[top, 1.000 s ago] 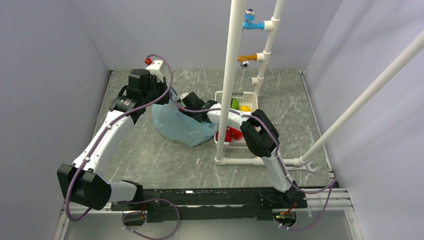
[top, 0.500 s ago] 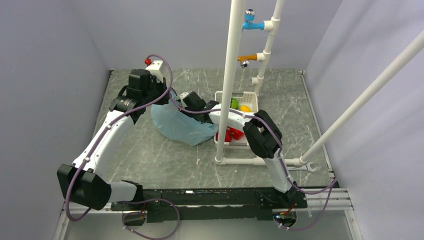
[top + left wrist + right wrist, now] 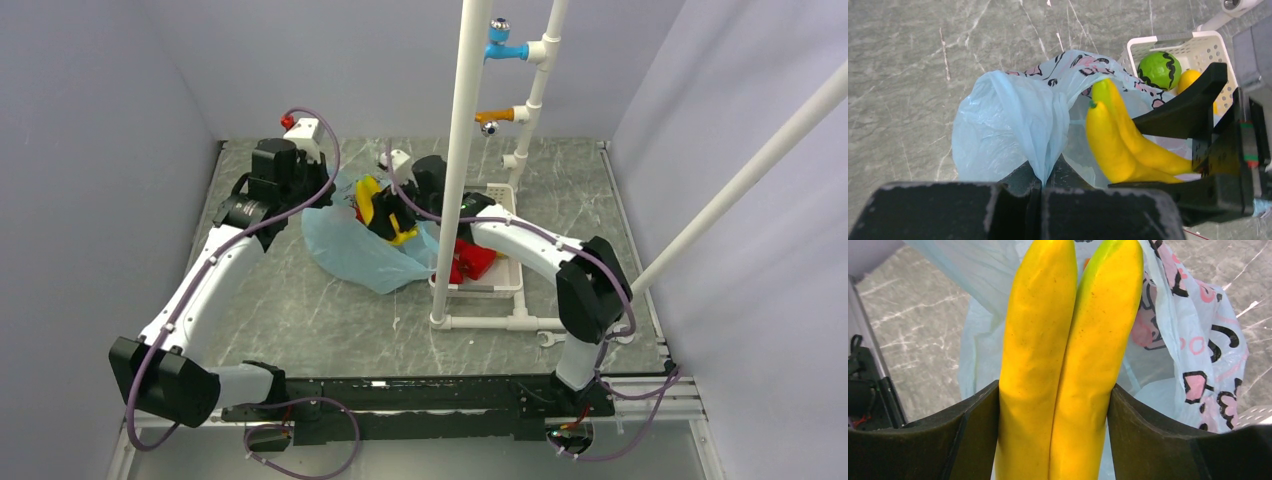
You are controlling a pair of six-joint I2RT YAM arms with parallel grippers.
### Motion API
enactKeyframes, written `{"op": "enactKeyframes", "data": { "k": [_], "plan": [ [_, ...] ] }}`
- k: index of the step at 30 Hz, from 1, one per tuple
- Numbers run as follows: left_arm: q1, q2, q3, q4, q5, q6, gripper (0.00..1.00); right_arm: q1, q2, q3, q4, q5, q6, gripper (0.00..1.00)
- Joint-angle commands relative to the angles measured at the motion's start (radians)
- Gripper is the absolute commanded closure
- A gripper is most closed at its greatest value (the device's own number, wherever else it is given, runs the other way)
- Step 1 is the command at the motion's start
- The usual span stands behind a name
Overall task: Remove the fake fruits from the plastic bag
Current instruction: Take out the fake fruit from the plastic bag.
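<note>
The right hand [image 3: 1054, 405] is clamped on two yellow bananas [image 3: 1038, 340]. They lie side by side between its black fingers, one finger against each outer flank. The bananas reach out past the fingertips, their greenish ends pointing away from the hand. Just beyond and beneath them is the bag [image 3: 998, 125], light blue and crinkled, with pink and black marks along its rim. Whether the bananas touch the plastic cannot be told.

The left hand [image 3: 1042, 192] is closed tight on a gathered fold of the bag, which rises into the pinch between its fingers. The rest of the bag sags from that hand down onto the grey marbled tabletop [image 3: 908, 60]. The right hand and its bananas are close beside the left hand, across the bag's mouth.

Just past the right hand stands a white slotted basket [image 3: 1168, 42]. It holds a green piece [image 3: 1160, 70] and a yellow piece [image 3: 1188, 80] at the back end, and red pieces [image 3: 470, 260] at the front end.
</note>
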Motion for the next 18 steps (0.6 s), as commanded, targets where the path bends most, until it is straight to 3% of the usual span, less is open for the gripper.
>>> {"op": "enactKeyframes", "data": {
  "k": [1,7,10,18],
  "plan": [
    [-0.004,-0.050,0.006,0.044,-0.037,-0.001,1.00,-0.067,-0.054,-0.064,0.195,-0.207,0.095,0.94],
    [-0.004,-0.035,0.014,0.037,-0.029,0.000,1.00,-0.150,-0.038,-0.122,0.463,-0.483,0.341,0.96],
    [-0.004,-0.030,0.014,0.037,-0.017,0.000,1.00,-0.149,-0.003,-0.142,0.694,-0.593,0.535,0.96],
    [-0.004,-0.041,0.010,0.041,-0.029,-0.001,1.00,-0.134,0.117,-0.138,1.339,-0.569,1.024,0.96]
  ]
}}
